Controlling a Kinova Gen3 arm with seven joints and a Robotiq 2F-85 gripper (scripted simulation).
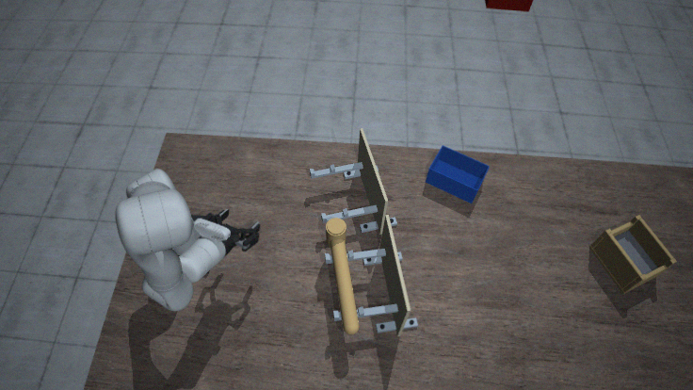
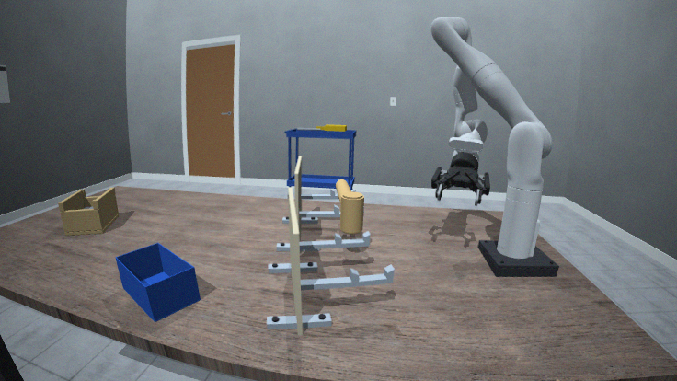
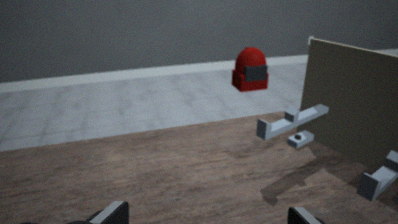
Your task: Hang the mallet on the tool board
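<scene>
While the wrist view misses the mallet, the top view shows the hand open, empty.

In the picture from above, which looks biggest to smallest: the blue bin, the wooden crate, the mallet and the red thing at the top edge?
1. Wooden crate, though it sits nearer the picture's edge.
2. Blue bin and mallet: the mallet is longer but slimmer, so too close to rank.
3. Red thing, cut off by the frame, so unsure.
</scene>
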